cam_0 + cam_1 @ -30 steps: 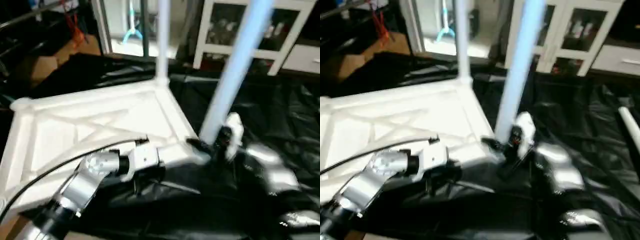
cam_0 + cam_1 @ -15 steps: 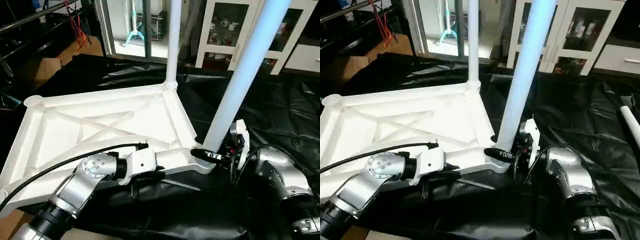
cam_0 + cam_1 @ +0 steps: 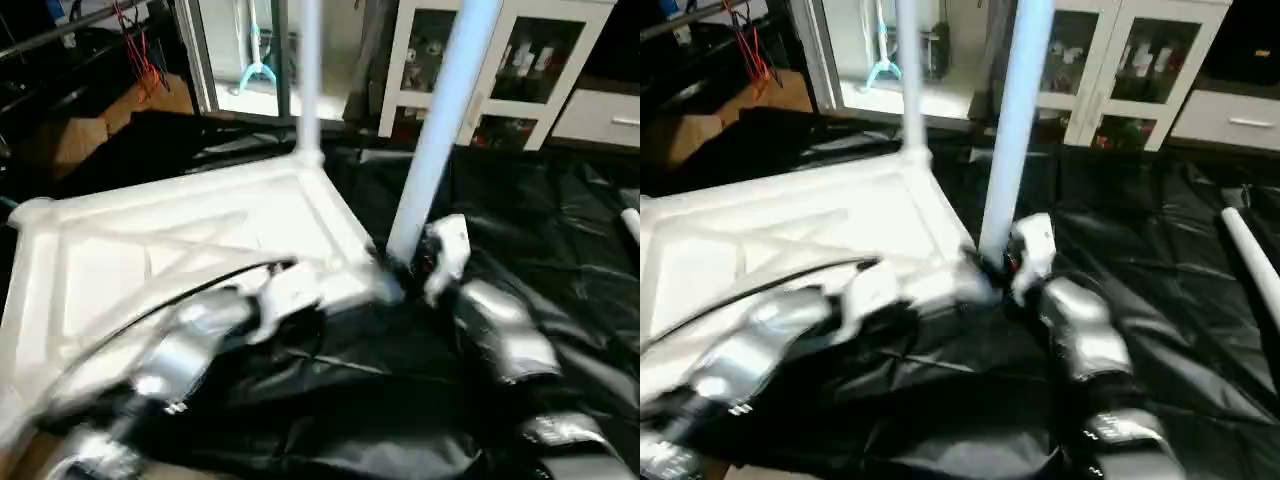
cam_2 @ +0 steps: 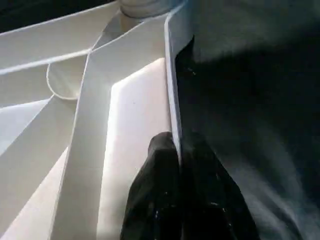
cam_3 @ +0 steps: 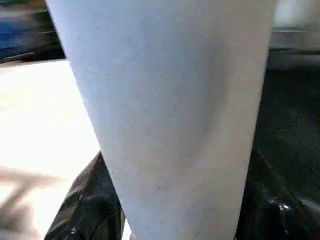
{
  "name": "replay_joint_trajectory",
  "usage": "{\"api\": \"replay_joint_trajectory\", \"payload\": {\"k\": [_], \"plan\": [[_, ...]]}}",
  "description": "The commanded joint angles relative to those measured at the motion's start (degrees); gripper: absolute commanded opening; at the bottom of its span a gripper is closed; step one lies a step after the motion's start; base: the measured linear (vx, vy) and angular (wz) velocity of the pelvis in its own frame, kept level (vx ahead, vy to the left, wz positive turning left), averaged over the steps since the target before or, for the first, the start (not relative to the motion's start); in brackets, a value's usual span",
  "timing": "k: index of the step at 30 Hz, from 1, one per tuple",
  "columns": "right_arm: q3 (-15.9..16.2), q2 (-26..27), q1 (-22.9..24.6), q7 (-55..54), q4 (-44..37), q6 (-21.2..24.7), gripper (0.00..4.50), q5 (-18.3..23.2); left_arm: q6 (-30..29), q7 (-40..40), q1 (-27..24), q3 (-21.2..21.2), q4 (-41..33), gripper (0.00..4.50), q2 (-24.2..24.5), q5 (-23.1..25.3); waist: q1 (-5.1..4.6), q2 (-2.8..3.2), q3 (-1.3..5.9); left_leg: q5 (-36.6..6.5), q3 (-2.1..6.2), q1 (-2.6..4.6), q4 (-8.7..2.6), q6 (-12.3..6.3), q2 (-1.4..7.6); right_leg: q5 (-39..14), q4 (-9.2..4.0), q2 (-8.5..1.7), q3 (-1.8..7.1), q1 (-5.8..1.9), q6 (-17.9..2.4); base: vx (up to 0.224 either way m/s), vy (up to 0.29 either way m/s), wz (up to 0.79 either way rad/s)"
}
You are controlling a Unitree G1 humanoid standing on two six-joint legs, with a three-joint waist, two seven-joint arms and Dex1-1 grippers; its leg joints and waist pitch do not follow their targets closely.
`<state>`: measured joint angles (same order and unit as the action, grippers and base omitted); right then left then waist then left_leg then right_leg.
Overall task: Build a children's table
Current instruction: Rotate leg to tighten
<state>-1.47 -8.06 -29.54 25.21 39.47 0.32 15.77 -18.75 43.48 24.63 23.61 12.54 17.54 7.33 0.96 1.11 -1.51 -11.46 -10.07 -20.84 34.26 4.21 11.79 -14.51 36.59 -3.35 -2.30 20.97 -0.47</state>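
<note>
**Both grippers at the near corner of the tabletop**

The left gripper [image 4: 179, 165] is closed on the thin rim of the tabletop [image 3: 200, 250], one finger on each side. The right gripper [image 5: 170, 200] has its fingers around the base of a leg [image 3: 435, 130] standing upright in the near corner socket. Both forearms reach forward and low. The upturned tabletop lies on a black sheet [image 3: 560, 230]; a second leg [image 3: 308, 80] stands at the far corner.

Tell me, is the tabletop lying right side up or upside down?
Upside down: the tabletop shows its ribbed underside, with two legs rising from corner sockets.
</note>
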Motion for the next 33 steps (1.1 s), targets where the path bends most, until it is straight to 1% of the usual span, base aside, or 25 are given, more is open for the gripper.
{"api": "replay_joint_trajectory", "payload": {"k": [1, 2, 3, 4, 5, 6, 8, 9, 10, 11, 12, 13, 14, 15, 16, 17, 18, 20, 22, 23, 24, 28, 29, 31, 33], "plan": [[-7.2, 1.4, 0.3, -16.5, 8.1, 1.4, 2.12, 1.3, -5.8, -4.9, -0.5, 2.5, 3.9, 0.0, -3.5, 1.7, -0.06, 0.42, 2.12, -9.3, 0.41, 0.77, -4.46, 2.0, 1.52, -2.3, -5.01, -3.97, 2.47, -1.27, -13.0, 0.0, 0.0, 0.0], [-8.0, 3.0, -0.1, -19.2, 9.2, 1.0, 2.11, 2.2, -7.5, -7.5, 0.5, 2.2, 5.0, 0.0, -5.8, 2.0, 0.01, 0.62, 2.26, -9.2, 0.43, 0.77, -4.39, 2.18, 1.44, -0.9, -4.96, -3.98, 2.5, -1.33, -12.9, 0.0, 0.0, 0.0], [-8.5, 4.7, -0.5, -21.6, 10.3, 0.5, 2.11, 2.7, -9.1, -9.6, 1.6, 2.0, 6.1, 0.0, -8.1, 2.1, -0.08, 0.47, 2.15, -9.8, 0.27, 0.86, -4.45, 2.15, 1.48, -0.8, -5.11, -3.86, 2.54, -1.18, -12.8, 0.0, 0.0, 0.0], [-8.6, 5.4, -0.7, -22.6, 10.8, 0.3, 2.11, 2.8, -9.6, -10.3, 2.0, 2.0, 6.6, 0.0, -9.1, 2.1, 0.24, 0.42, 2.2, -11.0, 0.26, 1.03, -4.42, 2.2, 1.43, -1.6, -5.26, -3.88, 2.52, -1.09, -12.3, 0.0, 0.0, 0.0], [-7.6, 7.7, -1.2, -23.0, 11.8, -1.3, 2.11, 1.8, -10.3, -11.0, 2.9, 2.3, 7.4, 0.0, -11.8, 1.5, 0.49, 0.34, 2.2, -12.0, 0.37, 0.86, -4.54, 2.18, 1.51, -1.8, -5.32, -3.97, 2.51, -1.22, -11.8, 0.0, 0.0, 0.0], [-6.3, 8.7, -1.6, -20.9, 11.9, -2.1, 2.11, 1.0, -9.6, -10.3, 3.0, 2.9, 7.6, 0.0, -12.4, 1.4, 0.6, 0.17, 2.29, -12.0, 0.44, 0.8, -4.55, 2.12, 1.46, -1.2, -5.38, -3.88, 2.41, -1.3, -11.2, 0.0, 0.0, 0.0], [-5.2, 8.8, -2.2, -15.9, 11.4, -2.6, 2.11, 0.8, -6.9, -8.4, 2.3, 3.8, 7.1, 0.0, -10.9, 2.1, 0.57, 0.22, 2.34, -12.4, 0.67, 0.63, -4.73, 1.96, 1.53, -0.1, -5.27, -3.82, 2.29, -1.55, -10.7, 0.0, 0.0, 0.0], [-4.8, 8.0, -2.4, -10.2, 10.2, -3.1, 2.11, 1.4, -4.4, -6.0, 1.2, 4.2, 6.5, 0.0, -8.8, 2.3, 0.58, 0.18, 2.43, -12.4, 0.74, 0.58, -4.71, 1.7, 1.53, 0.4, -5.27, -3.84, 2.24, -1.64, -10.6, 0.0, 0.0, 0.0], [-4.4, 7.2, -2.5, -7.4, 9.5, -4.1, 2.11, 1.3, -3.4, -4.6, 0.5, 4.3, 5.9, 0.0, -7.3, 2.4, 0.47, 0.2, 2.55, -12.2, 0.86, 0.26, -4.69, 1.0, 1.52, 1.8, -5.12, -3.9, 2.19, -1.9, -10.7, 0.0, 0.0, 0.0], [-3.5, 5.4, -2.5, -2.9, 8.4, -6.1, 2.46, 0.9, -0.9, -2.1, -0.6, 4.7, 4.7, 0.0, -4.8, 2.3, 0.34, 0.03, 2.49, -11.8, 0.79, 0.16, -4.73, 0.67, 1.6, 2.6, -5.11, -3.89, 2.21, -1.97, -10.8, 0.0, 0.0, 0.0], [-2.3, 3.4, -2.3, 0.3, 7.6, -7.0, 2.46, 0.1, 3.3, 1.2, -1.6, 5.3, 3.7, 0.0, -2.4, 1.6, 0.23, -0.09, 2.77, -9.4, 0.85, -0.12, -4.31, -0.53, 1.39, 6.0, -4.81, -3.92, 2.12, -2.35, -11.4, 0.0, 0.0, 0.0], [-1.3, 1.1, -1.9, 4.2, 6.6, -7.0, 2.67, -0.1, 7.4, 5.5, -3.0, 5.7, 2.2, 0.0, 0.3, 0.1, -0.02, -0.3, 2.74, -8.7, 0.71, -0.28, -4.28, -1.1, 1.31, 7.1, -4.73, -3.85, 2.16, -2.4, -11.6, 0.0, 0.0, 0.0], [-0.2, -1.7, -1.3, 10.5, 4.8, -4.3, 2.81, 0.7, 9.6, 9.7, -4.4, 5.6, 0.6, 0.0, 3.3, -1.3, -0.15, -0.22, 2.81, -8.2, 0.84, -0.37, -4.2, -2.32, 1.26, 8.1, -4.66, -3.81, 2.06, -2.67, -12.0, 0.0, 0.0, 0.0], [1.0, -4.5, -0.4, 16.8, 2.6, -0.9, 2.89, 2.1, 10.7, 11.9, -5.5, 5.2, -0.4, 0.0, 5.6, -2.1, -0.28, -0.17, 2.76, -8.2, 0.77, -0.36, -4.17, -2.78, 1.43, 8.3, -4.58, -3.84, 2.09, -2.52, -12.2, 0.0, 0.0, 0.0], [2.2, -7.3, 0.6, 22.7, 0.3, 1.2, 2.89, 3.2, 11.4, 13.7, -6.3, 4.4, -0.9, 0.0, 7.3, -3.0, -0.32, -0.03, 2.56, -8.8, 0.74, -0.07, -4.27, -3.65, 1.55, 7.1, -4.78, -3.73, 2.02, -2.34, -12.5, 0.0, 0.0, 0.0], [3.1, -10.2, 1.7, 28.4, -2.0, 3.2, 3.08, 4.1, 11.3, 15.1, -7.1, 3.2, -1.5, 0.0, 8.6, -4.2, -0.18, 0.09, 2.74, -8.1, 0.72, 0.14, -4.05, -4.37, 1.71, 8.2, -4.58, -3.64, 2.04, -2.49, -13.0, 0.0, 0.0, 0.0], [3.4, -11.4, 2.1, 30.8, -2.8, 3.8, 3.16, 4.2, 11.4, 15.7, -7.5, 2.7, -1.7, 0.0, 9.1, -4.8, -0.32, 0.1, 2.64, -6.7, 0.6, -0.06, -4.15, -4.91, 1.82, 9.8, -4.32, -3.69, 2.01, -2.28, -13.7, 0.0, 0.0, 0.0], [3.7, -16.0, 3.9, 40.0, -6.3, 6.8, 3.35, 5.7, 12.8, 18.0, -8.7, 1.1, -2.6, 0.0, 11.3, -6.8, 0.05, 0.21, 2.7, -6.6, 0.53, 0.28, -3.95, -5.35, 1.81, 9.7, -4.39, -3.67, 1.92, -2.24, -14.6, 0.0, 0.0, 0.0], [3.8, -18.6, 4.8, 43.9, -7.9, 8.7, 3.53, 6.8, 13.9, 18.9, -9.1, 0.4, -2.7, 0.0, 12.8, -7.8, 0.42, 0.15, 2.5, -6.4, 0.4, 0.12, -4.01, -5.87, 1.84, 9.0, -4.45, -3.64, 1.89, -2.24, -14.6, 0.0, 0.0, 0.0], [3.8, -19.6, 5.1, 44.8, -8.3, 9.5, 3.53, 7.1, 14.0, 19.1, -9.2, 0.2, -2.8, 0.0, 13.3, -8.0, 0.8, 0.16, 2.47, -6.6, 0.25, 0.29, -3.96, -5.75, 1.89, 8.0, -4.49, -3.7, 1.92, -2.06, -14.6, 0.0, 0.0, 0.0], [3.3, -20.0, 5.6, 43.7, -8.7, 7.8, 3.53, 6.7, 14.6, 18.6, -9.0, -0.3, -2.2, 0.0, 13.6, -8.0, 0.9, 0.07, 2.42, -7.3, 0.15, 0.34, -4.03, -5.21, 1.93, 6.1, -4.58, -3.82, 1.96, -1.88, -14.7, 0.0, 0.0, 0.0], [2.6, -19.4, 6.1, 43.1, -9.6, 7.7, 3.53, 8.0, 15.1, 18.5, -8.5, -0.6, -1.3, 0.0, 13.3, -7.7, 0.89, 0.01, 2.28, -8.1, 0.18, 0.38, -4.12, -3.88, 1.81, 1.3, -4.9, -3.98, 2.17, -1.83, -14.3, 0.0, 0.0, 0.0], [2.5, -19.3, 6.1, 43.0, -9.7, 7.7, 3.53, 8.1, 15.1, 18.5, -8.4, -0.6, -1.3, 0.0, 13.3, -7.7, 0.8, 0.0, 2.23, -8.1, 0.22, 0.29, -4.17, -3.62, 1.81, 0.8, -4.92, -3.93, 2.18, -1.81, -14.1, 0.0, 0.0, 0.0], [1.0, -16.9, 6.7, 43.2, -12.3, 10.3, 3.53, 10.6, 15.0, 18.4, -7.9, -0.7, -1.1, 0.0, 12.7, -7.5, 0.81, 0.03, 2.23, -8.2, 0.17, 0.37, -4.14, -3.52, 1.74, 0.4, -4.97, -3.89, 2.28, -1.76, -14.0, 0.0, 0.0, 0.0], [0.9, -16.7, 6.7, 43.2, -12.6, 10.8, 3.22, 10.7, 15.0, 18.4, -7.9, -0.7, -1.2, 0.0, 12.7, -7.6, 0.81, 0.02, 2.27, -7.7, 0.23, 0.31, -4.14, -3.62, 1.75, 0.7, -4.88, -3.88, 2.21, -1.8, -14.1, 0.0, 0.0, 0.0]]}}
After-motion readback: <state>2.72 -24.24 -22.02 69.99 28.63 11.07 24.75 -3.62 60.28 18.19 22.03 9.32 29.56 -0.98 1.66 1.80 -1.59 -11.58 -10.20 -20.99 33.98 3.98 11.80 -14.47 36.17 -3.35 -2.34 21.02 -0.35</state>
